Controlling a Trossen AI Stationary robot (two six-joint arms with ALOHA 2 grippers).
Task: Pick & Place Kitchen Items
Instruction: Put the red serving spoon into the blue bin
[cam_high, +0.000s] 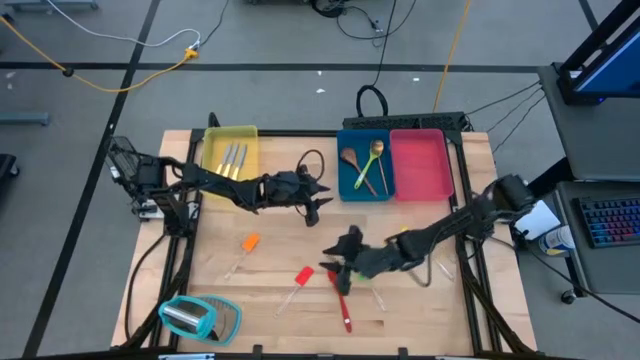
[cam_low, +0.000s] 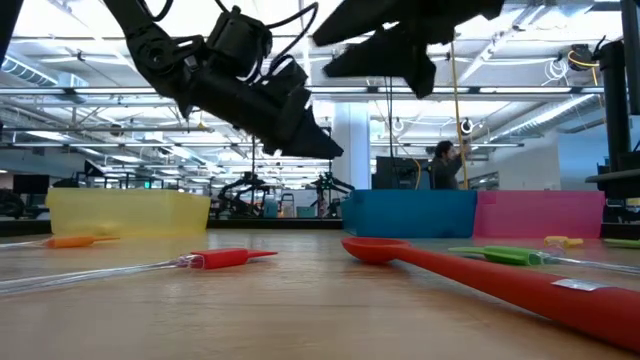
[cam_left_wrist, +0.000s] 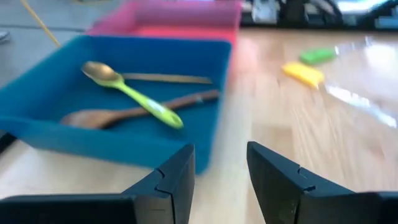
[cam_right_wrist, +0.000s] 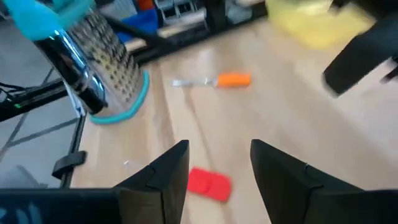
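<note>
Both arms over mid-table, jaws parted, nothing held.

Left gripper (cam_high: 318, 207) near blue tray (cam_high: 345, 190), right gripper (cam_high: 338, 268) above red spoon (cam_high: 341, 300); both empty. Count: 3 trays; blue holds 3 spoons (cam_left_wrist: 134, 99), yellow tray (cam_high: 212, 145) holds silver cutlery (cam_high: 232, 160), number unclear; loose on table: orange spatula (cam_high: 250, 242), red spatula (cam_high: 302, 276). No readable labels.

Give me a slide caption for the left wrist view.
Open left pincer facing the blue rectangular tray holding a green-handled gold spoon and a brown wooden spoon.
</note>
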